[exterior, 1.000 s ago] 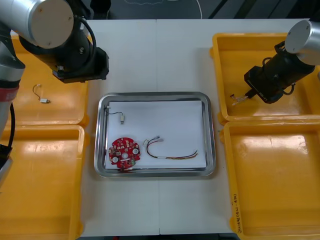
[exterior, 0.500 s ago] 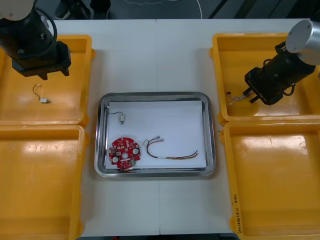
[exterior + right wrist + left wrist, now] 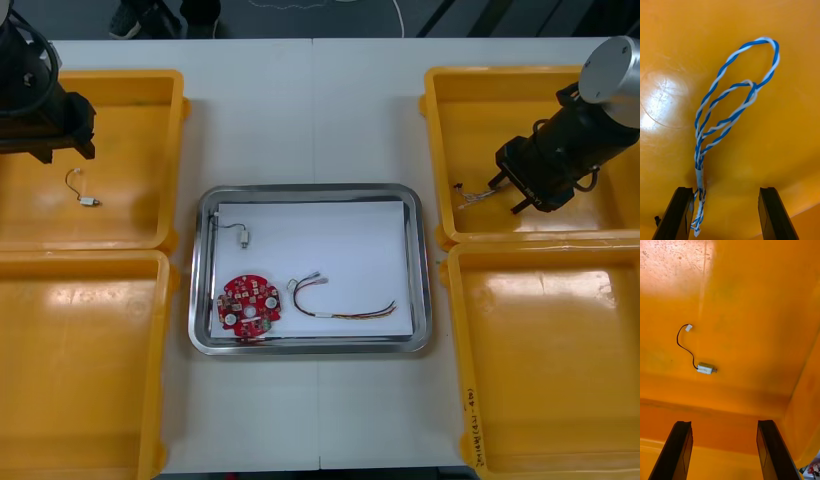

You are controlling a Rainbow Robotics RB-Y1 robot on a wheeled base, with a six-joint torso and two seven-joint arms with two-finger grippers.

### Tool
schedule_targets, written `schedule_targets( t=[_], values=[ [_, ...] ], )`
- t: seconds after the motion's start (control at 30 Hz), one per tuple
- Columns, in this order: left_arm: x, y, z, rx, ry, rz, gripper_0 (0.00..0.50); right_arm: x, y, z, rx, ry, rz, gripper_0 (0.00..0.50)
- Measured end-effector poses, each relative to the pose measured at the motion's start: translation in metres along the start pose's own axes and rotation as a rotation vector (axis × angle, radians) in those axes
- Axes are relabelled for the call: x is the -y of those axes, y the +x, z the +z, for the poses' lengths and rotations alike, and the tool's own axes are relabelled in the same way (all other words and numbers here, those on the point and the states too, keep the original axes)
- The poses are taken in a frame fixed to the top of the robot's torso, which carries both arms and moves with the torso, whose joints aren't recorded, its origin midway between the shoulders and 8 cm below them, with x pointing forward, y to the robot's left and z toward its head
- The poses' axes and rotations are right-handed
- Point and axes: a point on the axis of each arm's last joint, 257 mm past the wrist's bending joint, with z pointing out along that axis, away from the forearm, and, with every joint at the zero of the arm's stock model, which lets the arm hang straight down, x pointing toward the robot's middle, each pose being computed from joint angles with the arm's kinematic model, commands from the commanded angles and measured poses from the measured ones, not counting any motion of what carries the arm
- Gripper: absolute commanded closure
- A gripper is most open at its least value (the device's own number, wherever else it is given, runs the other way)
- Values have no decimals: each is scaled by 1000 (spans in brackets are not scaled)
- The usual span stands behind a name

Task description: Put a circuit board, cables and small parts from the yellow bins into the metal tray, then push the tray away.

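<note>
The metal tray [image 3: 200,290], white inside, holds a round red circuit board [image 3: 248,308], a red and yellow cable [image 3: 340,305] and a small metal part [image 3: 243,236]. My right gripper [image 3: 506,195] is low in the far right yellow bin [image 3: 470,110], open. A twisted blue and white cable [image 3: 733,101] lies looped on the bin floor, its tail between the right gripper's [image 3: 726,215] fingers, close to one finger [image 3: 677,215]. My left gripper [image 3: 62,150] hangs open over the far left yellow bin [image 3: 140,200]. Beyond the left gripper's [image 3: 724,452] fingertips lies a small metal part [image 3: 704,368] with a black wire.
The near left yellow bin [image 3: 80,380] and near right yellow bin [image 3: 550,370] flank the tray's front. The same small metal part [image 3: 85,192] shows in the far left bin. White table runs between the bins, beyond and in front of the tray.
My left arm has swung from the tray's far left corner out over the far left bin. The right gripper has opened and drawn back slightly to the right.
</note>
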Motion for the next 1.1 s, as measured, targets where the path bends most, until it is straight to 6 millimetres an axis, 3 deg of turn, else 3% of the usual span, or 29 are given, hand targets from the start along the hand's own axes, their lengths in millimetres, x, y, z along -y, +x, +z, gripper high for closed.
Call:
schedule_targets(
  t=[0.27,0.53,0.77,1.1],
  values=[
    [-10,-6,13,-8,51,-55,0,1,-6,-1,21,6,-2,0],
    [-16,-11,24,4,78,123,0,-6,-16,-4,63,-13,-9,0],
    [-15,-19,29,42,89,134,0,-13,-19,-8,78,-24,-15,0],
    [-23,-10,54,53,99,114,0,-19,-26,-3,126,-34,-42,0]
  ],
)
